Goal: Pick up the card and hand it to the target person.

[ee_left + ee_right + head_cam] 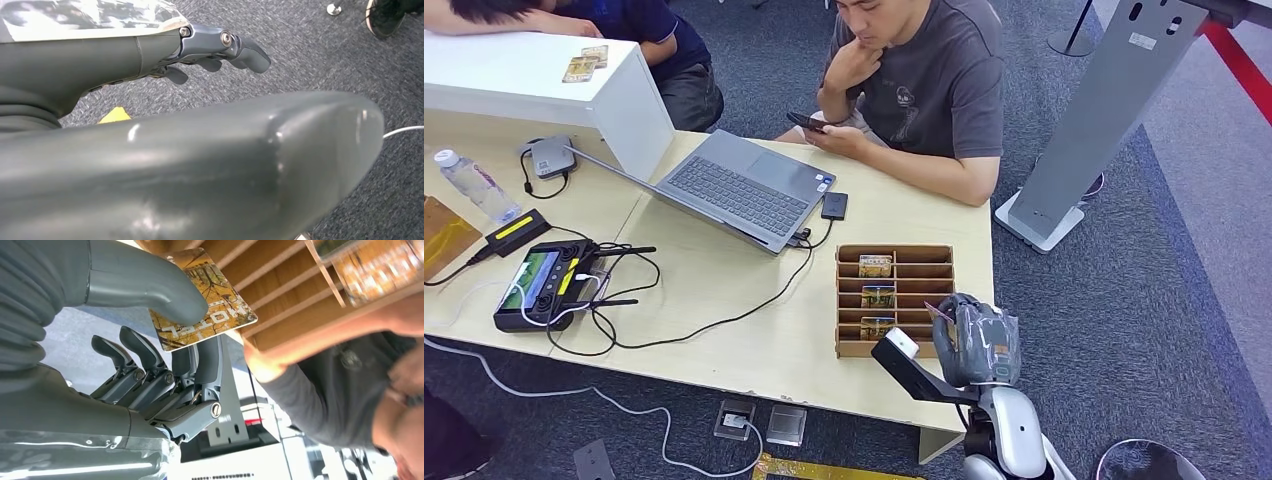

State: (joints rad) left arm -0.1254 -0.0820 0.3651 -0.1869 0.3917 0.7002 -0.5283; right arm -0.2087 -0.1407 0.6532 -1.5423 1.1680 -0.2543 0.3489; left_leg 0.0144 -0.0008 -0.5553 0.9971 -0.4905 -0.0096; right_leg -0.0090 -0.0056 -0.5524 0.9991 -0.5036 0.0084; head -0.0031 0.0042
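My right hand (pixel 980 340) hovers at the right front corner of the wooden card rack (pixel 919 268) on the table. In the right wrist view its thumb (pixel 150 287) and fingers (pixel 200 365) pinch a yellow-brown hotel card (pixel 210 305) just off the rack (pixel 280 295). Three more cards (pixel 876 296) stand in the rack's slots. A person in a grey T-shirt (pixel 944 80) sits across the table, looking at a phone (pixel 806 122). My left hand (pixel 220 50) hangs over grey carpet with its fingers held out and nothing in it.
An open laptop (pixel 739 185) lies left of the rack, with cables, a controller (pixel 544 280) and a water bottle (pixel 474 185) further left. A white counter (pixel 544 90) carries two cards (pixel 586 62); a second person leans behind it. A grey stand (pixel 1104 110) rises on the right.
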